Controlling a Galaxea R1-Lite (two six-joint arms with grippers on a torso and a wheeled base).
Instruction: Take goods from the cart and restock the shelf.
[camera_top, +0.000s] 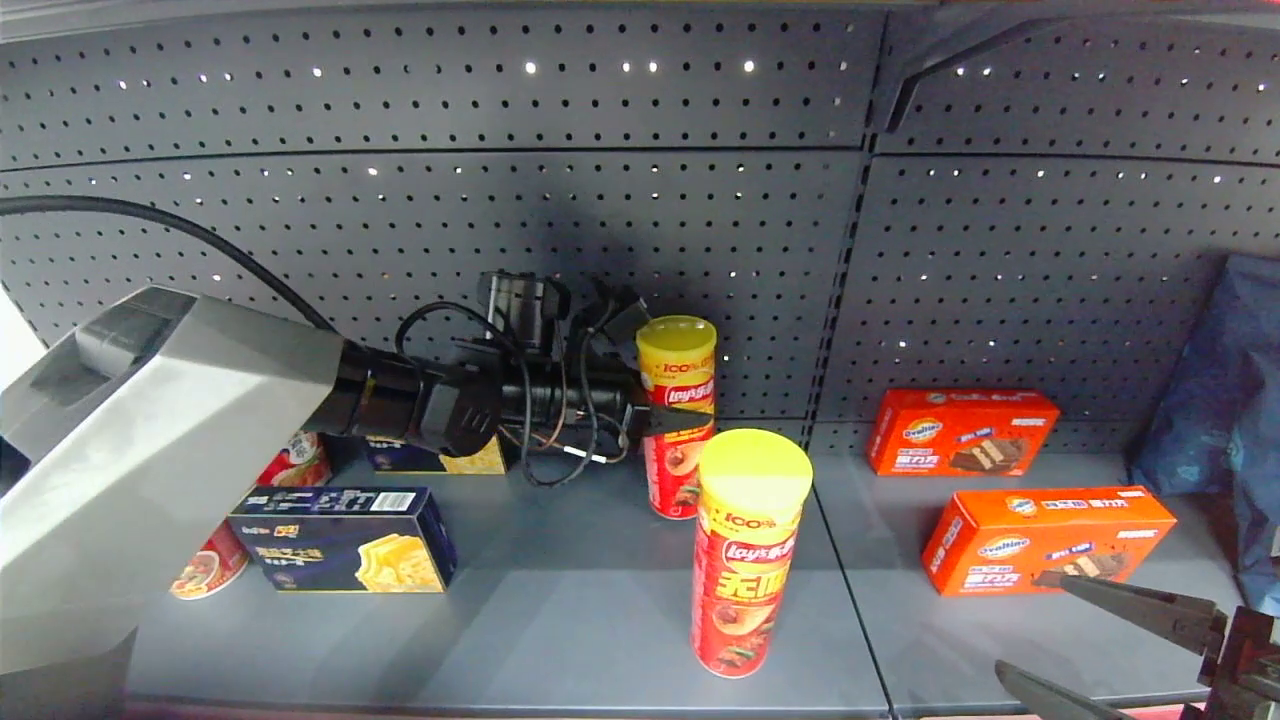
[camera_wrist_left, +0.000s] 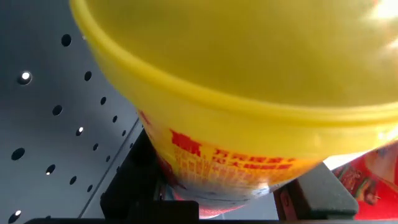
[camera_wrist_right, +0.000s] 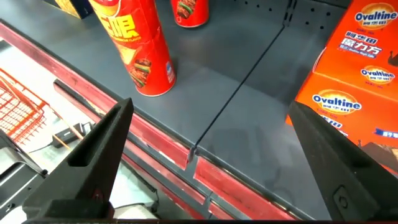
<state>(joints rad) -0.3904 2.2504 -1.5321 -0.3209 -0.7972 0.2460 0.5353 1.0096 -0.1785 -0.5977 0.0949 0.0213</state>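
Two red chips cans with yellow lids stand upright on the grey shelf (camera_top: 560, 620). My left gripper (camera_top: 668, 420) reaches in from the left and is shut on the rear chips can (camera_top: 677, 400) at mid-height. In the left wrist view that can (camera_wrist_left: 249, 93) sits between the dark fingers (camera_wrist_left: 134, 180). The front chips can (camera_top: 745, 550) stands free near the shelf's front edge, and is also seen as the near can (camera_wrist_right: 140, 50). My right gripper (camera_top: 1090, 645) hangs open at the lower right, in front of the shelf edge. Its gap (camera_wrist_right: 217, 162) holds nothing.
Two orange boxes (camera_top: 960, 430) (camera_top: 1045, 535) lie on the right shelf section, the nearer one just beyond my right fingertips. A dark blue box (camera_top: 345, 540) and red cups (camera_top: 210, 565) sit at the left. A blue bag (camera_top: 1220, 400) stands far right. The orange wire cart (camera_wrist_right: 18, 102) is below.
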